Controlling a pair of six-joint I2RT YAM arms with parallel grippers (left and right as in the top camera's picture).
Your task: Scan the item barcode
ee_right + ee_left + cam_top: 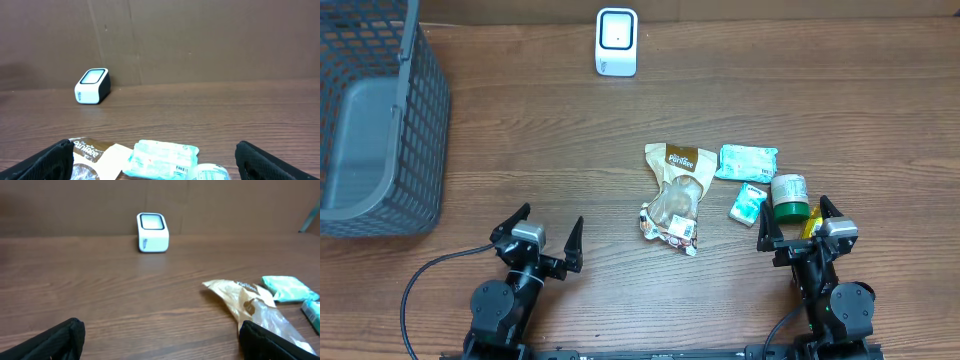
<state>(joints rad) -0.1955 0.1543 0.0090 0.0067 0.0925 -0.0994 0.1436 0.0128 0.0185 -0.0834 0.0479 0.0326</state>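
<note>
Snack bag (pixel 675 195): crinkled pouch with a brown printed top, a clear window and a white label patch at its near end. It lies flat at mid-surface, between the two tools and slightly nearer the right one.
Left tool (pixel 550 220): black fingers spread wide, holding nothing, well left of the bag.
Right tool (pixel 794 212): black fingers spread wide, gripping nothing, the jar just ahead of them.
Jar (pixel 788 195): round, with a green lid and a white label, lying on its side.
Small box (pixel 748 203): teal and white, just left of the jar.
Teal packet (pixel 747 161): soft, rectangular plastic wrap, behind the box.
Scanner (pixel 617 42): white rounded block with a dark-framed window, at the far edge.
Basket (pixel 425 110): grey plastic mesh, far left.
Surface (pixel 520 130): brown wood grain.
</note>
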